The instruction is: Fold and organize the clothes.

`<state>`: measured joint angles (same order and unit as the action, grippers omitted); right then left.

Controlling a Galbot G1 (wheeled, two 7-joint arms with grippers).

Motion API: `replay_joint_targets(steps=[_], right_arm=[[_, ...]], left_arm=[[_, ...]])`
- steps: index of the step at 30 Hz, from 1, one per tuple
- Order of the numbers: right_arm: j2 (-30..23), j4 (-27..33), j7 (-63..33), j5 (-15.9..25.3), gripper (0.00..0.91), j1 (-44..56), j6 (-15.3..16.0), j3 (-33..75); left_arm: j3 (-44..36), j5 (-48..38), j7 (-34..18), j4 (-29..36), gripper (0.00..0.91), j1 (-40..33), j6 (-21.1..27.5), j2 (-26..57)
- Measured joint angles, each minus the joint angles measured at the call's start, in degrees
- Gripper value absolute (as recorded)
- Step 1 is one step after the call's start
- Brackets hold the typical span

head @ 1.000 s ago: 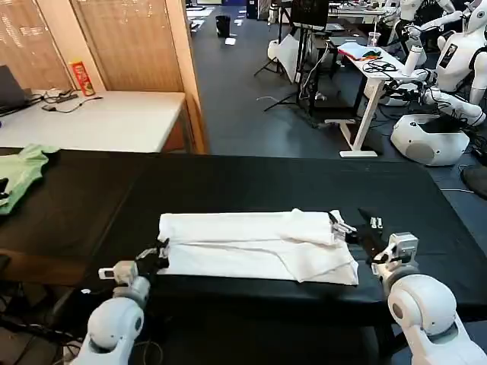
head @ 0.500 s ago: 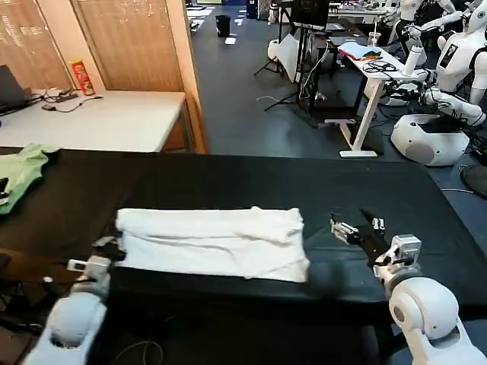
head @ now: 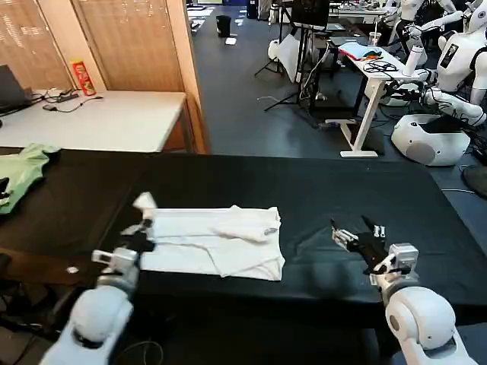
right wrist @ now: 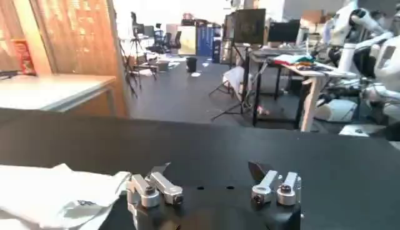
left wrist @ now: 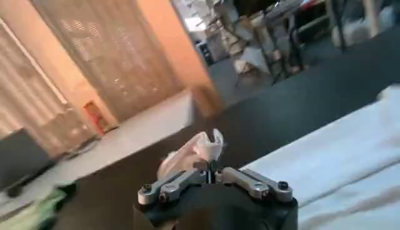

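Table [head: 228, 182]: it runs across in front of you, left to right.
T-shirt [head: 221, 243]: you find it folded on the table, left of centre, near the front edge.
Left gripper [head: 141, 225]: it sits at the T-shirt's left end, pinching a raised corner of cloth.
Right gripper [head: 358, 236]: it is over bare table, fingers spread, well apart from the T-shirt's right edge.
Green garment [head: 21, 173]: you see it on the table's far left edge, behind and well apart from the T-shirt.

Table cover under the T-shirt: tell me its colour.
Plain black table cover under the white T-shirt; clearest in the head view.
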<state>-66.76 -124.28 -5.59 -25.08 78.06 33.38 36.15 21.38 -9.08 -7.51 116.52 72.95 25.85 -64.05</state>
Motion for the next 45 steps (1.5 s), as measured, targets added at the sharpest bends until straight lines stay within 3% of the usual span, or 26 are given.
replay_joint_targets(steps=[10, 23, 24, 36, 45], right_arm=[[-2.7, -0.2, 1.4, 3.5, 0.878, 3.2, -1.0, 1.7], [-4.5, 0.7, 2.2, 5.1, 0.878, 3.4, -1.4, 0.4], [-4.5, 0.8, 2.3, 5.1, 0.878, 3.4, -1.5, 0.4], [-2.4, 2.6, 4.4, 5.0, 0.878, 1.8, -2.4, -1.5], [-0.1, 5.6, 6.9, 4.8, 0.878, -2.4, -2.9, -7.5]], left_arm=[[-14.0, -14.1, -3.2, 1.9, 0.000, -4.6, 1.6, -6.2], [-19.2, -15.2, -3.1, -3.1, 0.000, -9.0, -0.2, -13.2], [-19.3, -15.0, -3.0, -3.6, 0.878, -9.0, -0.3, -13.5], [-21.0, -16.5, -3.2, -7.1, 0.878, -7.9, -2.2, -18.3], [-17.1, -12.1, 0.1, -1.9, 0.878, -8.5, -5.6, -15.2]])
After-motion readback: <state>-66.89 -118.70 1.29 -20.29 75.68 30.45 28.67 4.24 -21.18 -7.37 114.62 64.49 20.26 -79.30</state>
